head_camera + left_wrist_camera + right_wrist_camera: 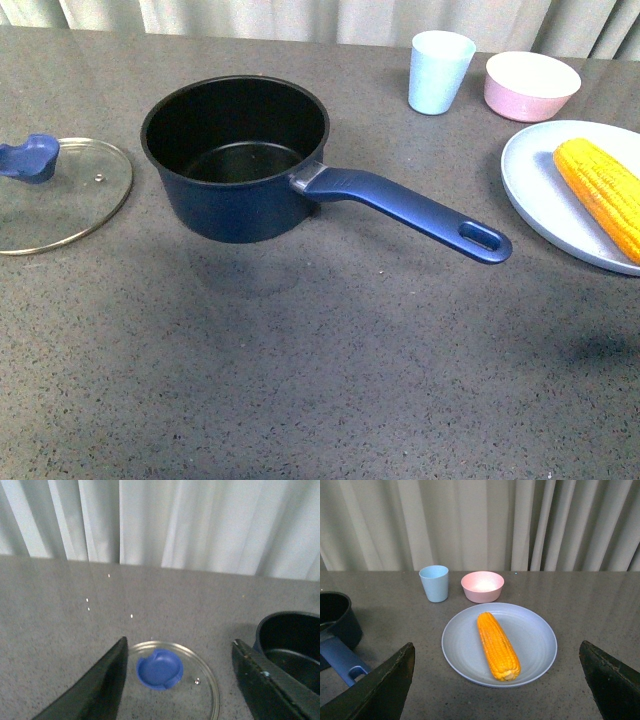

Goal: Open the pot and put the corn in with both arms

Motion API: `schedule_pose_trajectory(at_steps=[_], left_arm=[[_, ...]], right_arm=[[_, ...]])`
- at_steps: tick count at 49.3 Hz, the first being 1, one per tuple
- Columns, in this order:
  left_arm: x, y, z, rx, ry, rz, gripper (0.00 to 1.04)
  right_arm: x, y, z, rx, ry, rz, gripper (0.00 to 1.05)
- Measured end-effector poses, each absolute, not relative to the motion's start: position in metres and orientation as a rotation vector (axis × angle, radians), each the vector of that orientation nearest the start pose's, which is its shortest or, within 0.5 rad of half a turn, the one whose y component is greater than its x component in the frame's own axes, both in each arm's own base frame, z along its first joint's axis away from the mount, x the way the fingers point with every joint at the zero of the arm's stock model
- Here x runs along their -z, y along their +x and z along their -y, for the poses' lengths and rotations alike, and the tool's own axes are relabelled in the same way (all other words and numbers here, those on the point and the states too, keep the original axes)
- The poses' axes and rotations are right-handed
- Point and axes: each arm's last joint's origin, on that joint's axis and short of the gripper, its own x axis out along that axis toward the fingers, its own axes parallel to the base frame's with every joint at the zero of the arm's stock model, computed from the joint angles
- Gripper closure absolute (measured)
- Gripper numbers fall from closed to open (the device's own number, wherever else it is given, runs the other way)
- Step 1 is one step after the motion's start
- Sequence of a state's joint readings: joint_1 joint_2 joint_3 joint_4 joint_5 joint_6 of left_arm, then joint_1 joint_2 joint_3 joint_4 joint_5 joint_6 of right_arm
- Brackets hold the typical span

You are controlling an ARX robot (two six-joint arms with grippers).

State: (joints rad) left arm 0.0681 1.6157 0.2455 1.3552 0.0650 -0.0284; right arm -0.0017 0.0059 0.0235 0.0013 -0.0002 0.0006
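Glass lid [62,200] sits beside pot [232,215], clearing it for corn [498,645]. Left hand [178,647] spread over lid; right hand [496,650] spread over corn, pre-grasp.

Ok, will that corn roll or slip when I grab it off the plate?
The corn is round and tapered, so it probably rolls on the smooth plate if nudged sideways. It looks stiff; its bumpy kernels should give the fingers some grip.

Staged kitchen-prop set-up on dark grey speckled stone-look tabletop [300,380]; pale pleated curtain [300,15] as backdrop at 12 o'clock. Props: dark navy round saucepan [230,210] centre, pale blue cup [440,70] and pink bowl [532,88] at 1 o'clock.
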Motion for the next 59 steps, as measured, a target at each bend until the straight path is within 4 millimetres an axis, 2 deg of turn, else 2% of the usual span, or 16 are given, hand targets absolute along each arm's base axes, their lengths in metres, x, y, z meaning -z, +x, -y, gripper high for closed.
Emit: schedule_pose_trajectory(at_steps=[8, 16, 25, 33, 59], left_arm=[[-0.143, 0.204, -0.001, -0.002, -0.015, -0.022, 0.8], [-0.148, 0.19, 0.0, -0.003, -0.013, -0.014, 1.03], [-0.152, 0.176, 0.0, -0.002, -0.011, -0.029, 1.03], [-0.164, 0.164, 0.0, -0.002, -0.011, -0.011, 1.03], [-0.167, 0.138, 0.0, -0.002, -0.01, -0.002, 1.03]], right_arm=[[-0.171, 0.097, 0.0, 0.002, 0.001, 0.02, 0.09], [-0.171, 0.097, 0.0, 0.002, 0.001, 0.02, 0.09], [-0.171, 0.097, 0.0, 0.002, 0.001, 0.02, 0.09], [-0.171, 0.097, 0.0, 0.002, 0.001, 0.02, 0.09], [-0.171, 0.097, 0.0, 0.002, 0.0, 0.02, 0.09]])
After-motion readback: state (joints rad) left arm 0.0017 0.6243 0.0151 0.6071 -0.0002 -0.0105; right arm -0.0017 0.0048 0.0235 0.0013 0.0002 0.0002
